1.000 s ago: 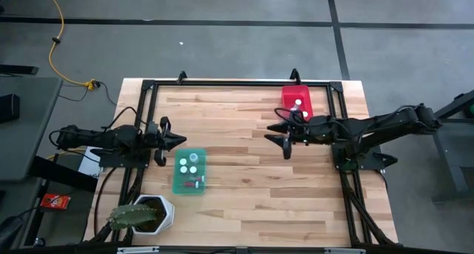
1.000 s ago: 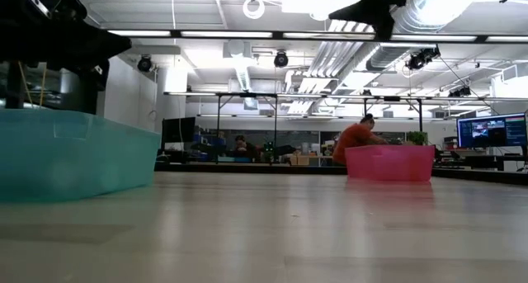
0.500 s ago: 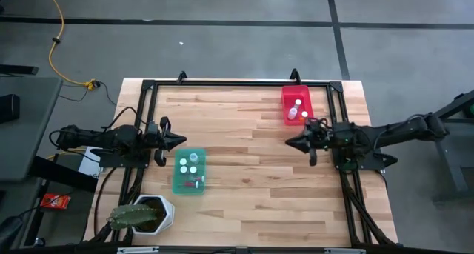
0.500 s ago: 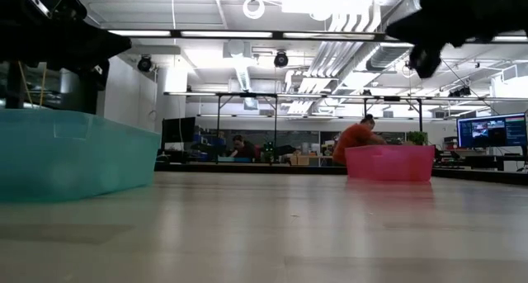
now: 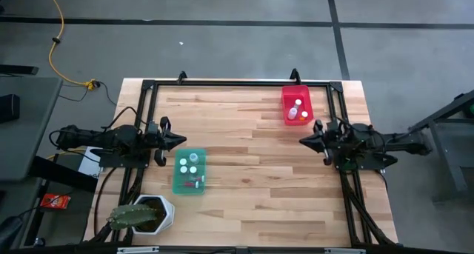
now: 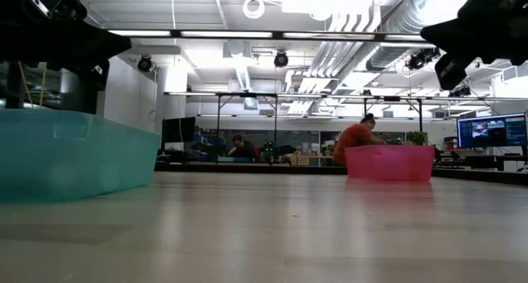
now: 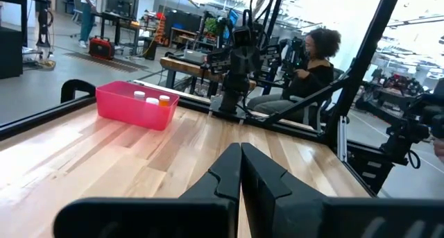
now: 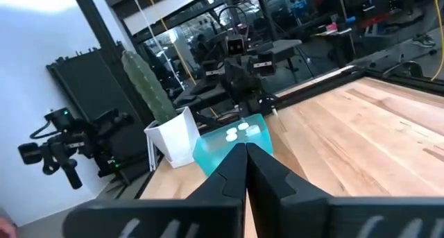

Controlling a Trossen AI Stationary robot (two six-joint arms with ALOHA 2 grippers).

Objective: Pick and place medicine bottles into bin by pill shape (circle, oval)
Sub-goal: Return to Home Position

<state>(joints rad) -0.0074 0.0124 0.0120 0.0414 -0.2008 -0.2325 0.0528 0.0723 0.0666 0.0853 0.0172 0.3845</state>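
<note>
Small white-capped medicine bottles stand in two bins. A red bin [image 5: 296,104] at the table's far right holds some bottles [image 5: 298,109], also seen in the left wrist view [image 7: 150,98]. A green bin [image 5: 190,172] at the near left holds others [image 5: 189,164]. My left gripper [image 5: 182,139] hovers shut just beyond the green bin's far end, holding nothing. My right gripper [image 5: 303,141] is shut and holds nothing, over the table just near-side of the red bin, its tips pointing toward the table's left.
A white hexagonal pot with a cactus [image 5: 142,214] stands at the near left corner, next to the green bin. A black frame [image 5: 222,84] runs along the table's edges. Bare wood lies between the two bins [image 5: 244,158]. People sit in the room behind.
My right gripper has shut its half-open fingers on nothing and drawn back toward the table's right edge, away from the red bin's near end. The bottles and both bins stay where they were.
</note>
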